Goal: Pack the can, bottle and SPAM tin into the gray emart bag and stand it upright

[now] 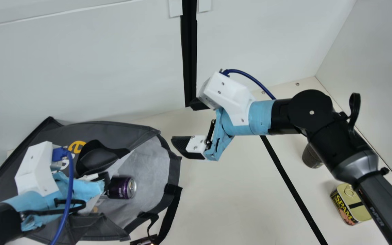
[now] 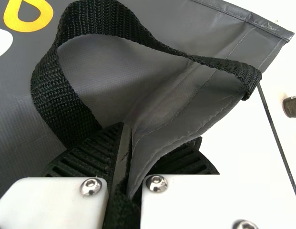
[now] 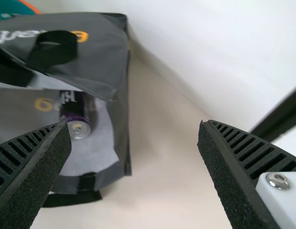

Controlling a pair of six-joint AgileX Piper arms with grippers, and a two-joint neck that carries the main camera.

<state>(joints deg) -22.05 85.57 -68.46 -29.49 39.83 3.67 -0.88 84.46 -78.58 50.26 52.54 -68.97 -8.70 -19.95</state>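
A: Gray emart bag (image 1: 128, 128)?
B: On its side, table's (image 1: 223, 204) left; can (image 1: 123, 188) lying inside. Left gripper (image 1: 103, 180) clamped on bag fabric.
A: Right gripper (image 1: 183, 121)?
B: Fingers apart, right of the bag mouth.
A: SPAM tin (image 1: 352, 203)?
B: Near table's right edge; dark container (image 1: 312, 157) nearby, partly hidden.

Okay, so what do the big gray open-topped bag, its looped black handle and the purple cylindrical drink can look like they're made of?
The gray bag looks like coated fabric or woven plastic: fine grid, soft sheen, stitched edges. Its black handle seems matte synthetic webbing, perhaps nylon, from the coarse ribbed weave. The purple can is probably aluminum with a glossy printed coat; its bare silvery lid shines.
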